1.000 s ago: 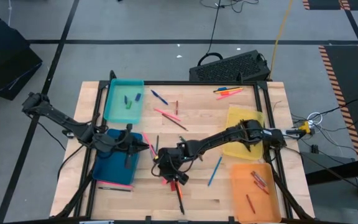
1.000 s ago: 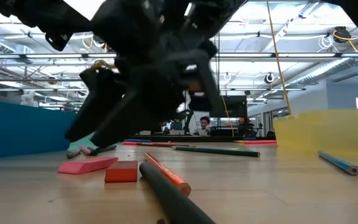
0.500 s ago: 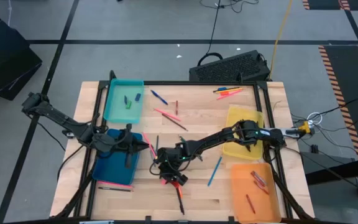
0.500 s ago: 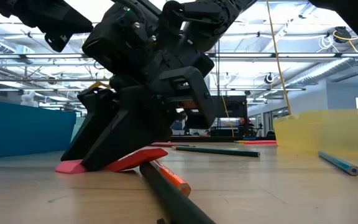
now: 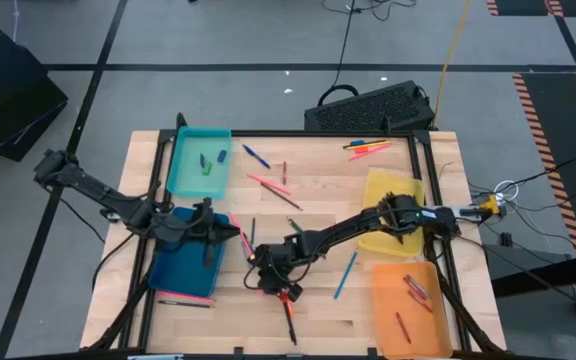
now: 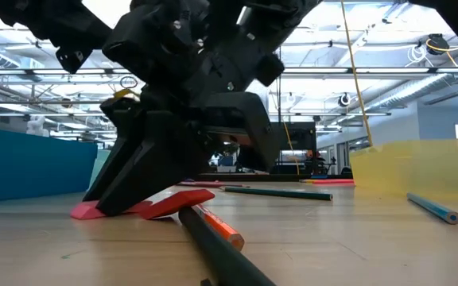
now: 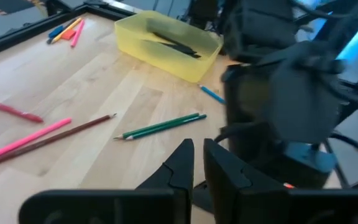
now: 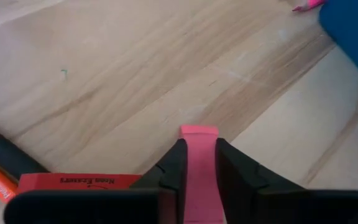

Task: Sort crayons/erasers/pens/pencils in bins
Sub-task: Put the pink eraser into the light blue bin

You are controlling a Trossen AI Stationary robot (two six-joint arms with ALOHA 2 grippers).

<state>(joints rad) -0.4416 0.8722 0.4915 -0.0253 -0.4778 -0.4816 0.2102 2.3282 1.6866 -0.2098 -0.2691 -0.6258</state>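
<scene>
Lower than a second ago, the right gripper (image 5: 271, 280) now sits down on the table (image 5: 388, 315) with its fingers closed around a pink eraser (image 8: 199, 163), where earlier it hung just above the two erasers. From above, that gripper is at the centre front of the table, with a black pencil (image 5: 290, 322) and an orange crayon (image 5: 288, 294) lying just ahead of it toward the front edge, the dark blue bin (image 5: 180, 272) close on its left and the yellow bin (image 5: 393, 222) and orange bin (image 5: 408, 300) well off to its right. The left gripper (image 5: 208, 240) hangs over the dark blue bin, holding nothing; the teal bin (image 5: 200, 162) lies beyond it. At table height, the right gripper's dark body fills the middle, its fingertips pressed onto the pink eraser (image 6: 86, 210), with a red eraser (image 6: 169, 206) touching its side and tilted up on one end; the black pencil (image 6: 221, 253) and orange crayon (image 6: 217, 225) lie in front. From the left wrist, that arm's fingers (image 7: 179, 165) stand nearly together with nothing between them, and a green pencil (image 7: 163, 126) lies beyond them on the wood. From the right wrist, the pink eraser sits squarely between the two fingers (image 8: 173, 167), the red eraser (image 8: 73, 182) just beside them.
</scene>
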